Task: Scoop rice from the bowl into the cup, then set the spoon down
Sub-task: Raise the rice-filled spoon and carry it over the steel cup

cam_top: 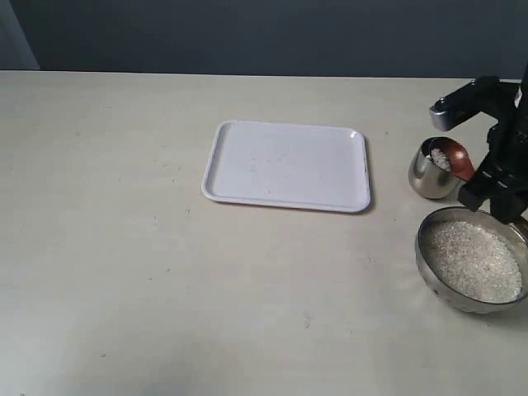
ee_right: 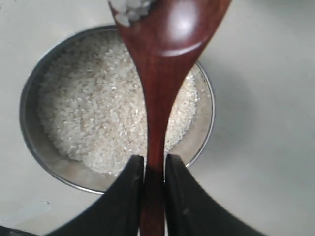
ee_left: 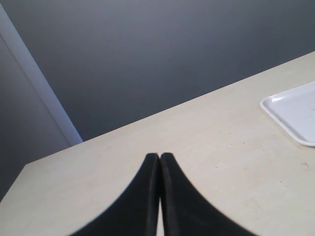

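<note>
Right pincer (ee_right: 154,169) grips spoon (ee_right: 162,64) handle | bowl (ee_right: 29,137) of rice (ee_right: 93,113) beneath, cup (cam_top: 425,180) just ahead | risk: off-centre tip scatters clinging grains onto counter (cam_top: 165,289) | left pincer (ee_left: 160,156) closed, empty

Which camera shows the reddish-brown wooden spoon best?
The right wrist view: the wooden spoon fills it, handle clamped in the claw. The exterior view shows it tiny over the steel cup; the left wrist view misses it.

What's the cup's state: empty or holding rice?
Cannot tell: the white grains that show lie in the spoon, held over the cup.
</note>
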Tool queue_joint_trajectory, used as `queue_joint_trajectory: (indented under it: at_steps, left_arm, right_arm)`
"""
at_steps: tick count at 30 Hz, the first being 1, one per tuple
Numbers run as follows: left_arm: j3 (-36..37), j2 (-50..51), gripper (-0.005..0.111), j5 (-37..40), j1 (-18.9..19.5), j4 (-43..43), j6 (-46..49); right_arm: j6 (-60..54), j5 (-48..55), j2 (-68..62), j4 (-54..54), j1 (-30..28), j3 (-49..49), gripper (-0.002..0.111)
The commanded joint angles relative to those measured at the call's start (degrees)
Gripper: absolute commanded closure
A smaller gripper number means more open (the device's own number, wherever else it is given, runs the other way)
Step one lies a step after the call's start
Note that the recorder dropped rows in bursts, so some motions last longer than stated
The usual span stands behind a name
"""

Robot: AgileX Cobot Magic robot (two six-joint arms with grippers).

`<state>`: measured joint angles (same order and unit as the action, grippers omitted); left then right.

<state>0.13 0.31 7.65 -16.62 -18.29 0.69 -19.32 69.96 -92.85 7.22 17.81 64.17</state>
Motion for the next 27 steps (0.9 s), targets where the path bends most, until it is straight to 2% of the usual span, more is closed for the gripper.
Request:
queue_joint_trajectory:
  at_steps: [1,11,18,27]
  left_arm:
    - [-0.1,-0.3,0.106,-0.6,0.0,0.2,-0.2]
    - [-0.1,-0.3,0.106,-0.6,0.0,0.2,-0.2]
    - [-0.1,-0.3,0.106,-0.6,0.0,0.2,-0.2]
    - [-0.1,-0.3,0.106,-0.6,0.0,0.2,-0.2]
  right_arm:
    - [-1.5,0.0,0.0,0.1,-4.0,0.8,0.109]
    - [-1.4,0.0,-4.2,1.9,-5.2,7.8,0.109]
    - [0.0,0.0,-7.9,9.0,-5.2,10.6,0.109]
    - [0.0,0.0,-12.7,10.0,-5.2,15.1,0.109]
